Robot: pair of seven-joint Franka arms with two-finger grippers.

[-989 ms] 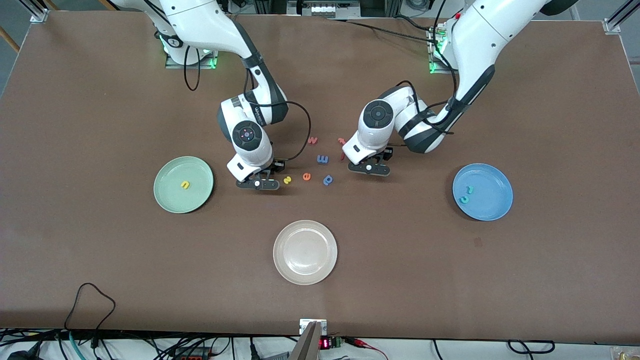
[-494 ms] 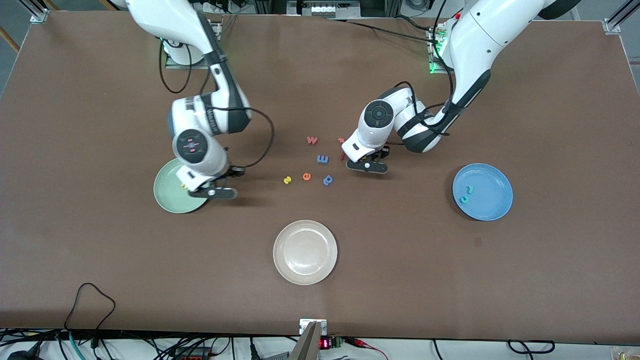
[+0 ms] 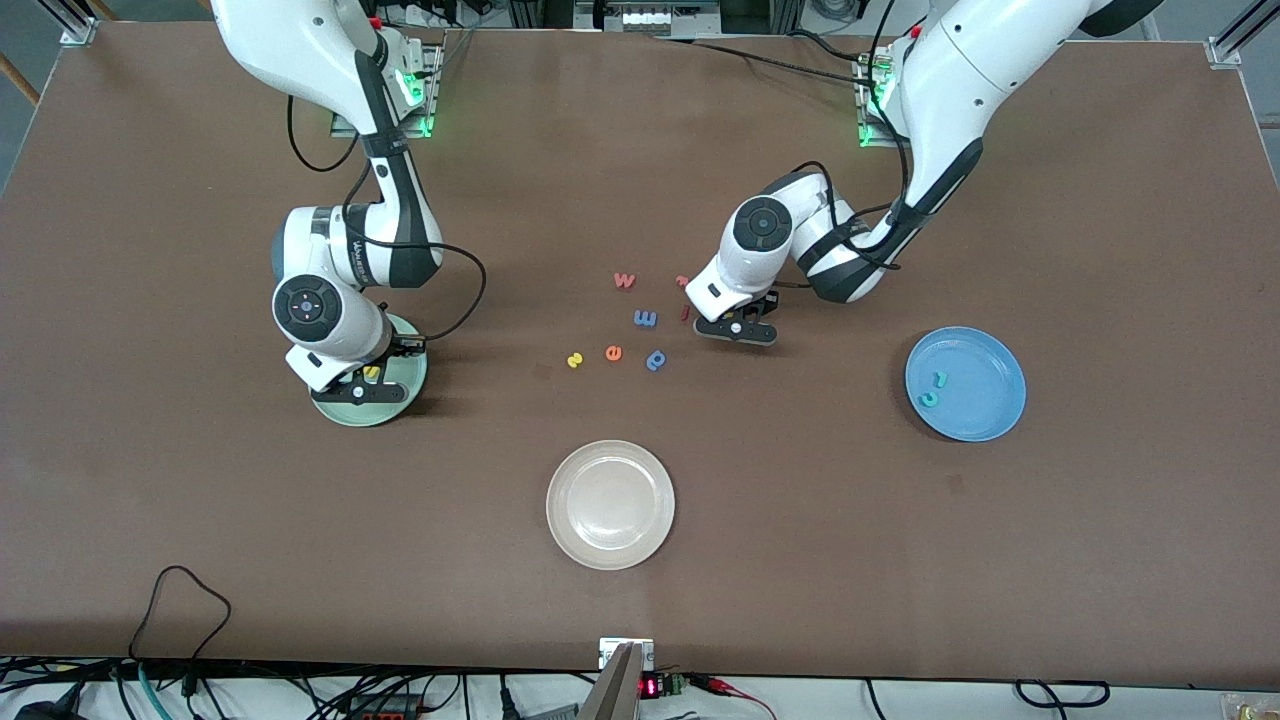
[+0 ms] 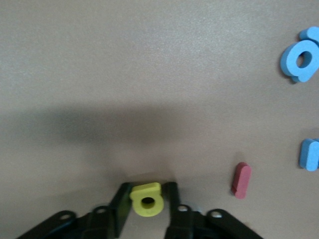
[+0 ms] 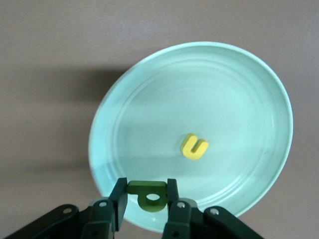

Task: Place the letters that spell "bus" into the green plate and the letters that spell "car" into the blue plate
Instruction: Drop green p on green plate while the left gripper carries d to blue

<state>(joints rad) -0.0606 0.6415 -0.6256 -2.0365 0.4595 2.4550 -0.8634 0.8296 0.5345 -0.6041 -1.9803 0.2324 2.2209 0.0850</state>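
The green plate (image 3: pixel 410 372) (image 5: pixel 199 89) holds a yellow u (image 3: pixel 371 373) (image 5: pixel 194 146). My right gripper (image 3: pixel 352 392) (image 5: pixel 145 194) hangs over that plate's rim, shut on the dark green b (image 5: pixel 142 188). A yellow s (image 3: pixel 574 360) lies on the table among the loose letters. My left gripper (image 3: pixel 737 333) (image 4: pixel 147 194) is down at the table beside those letters, closing on the yellow a (image 4: pixel 137 206), which the front view hides. The blue plate (image 3: pixel 990 365) at the left arm's end holds a teal c (image 3: pixel 929 399) and a teal r (image 3: pixel 939 379).
Loose on the table mid-way lie an orange e (image 3: pixel 613 352), a blue p (image 3: pixel 655 359) (image 4: pixel 300 59), a blue m (image 3: pixel 645 318), a pink w (image 3: pixel 624 280) and a red stick (image 3: pixel 685 313) (image 4: pixel 241 179). An off-white plate (image 3: pixel 610 505) sits nearer the front camera.
My right arm has carried the green b from beside the yellow s to over the green plate. My left gripper's fingers have closed in on the yellow a.
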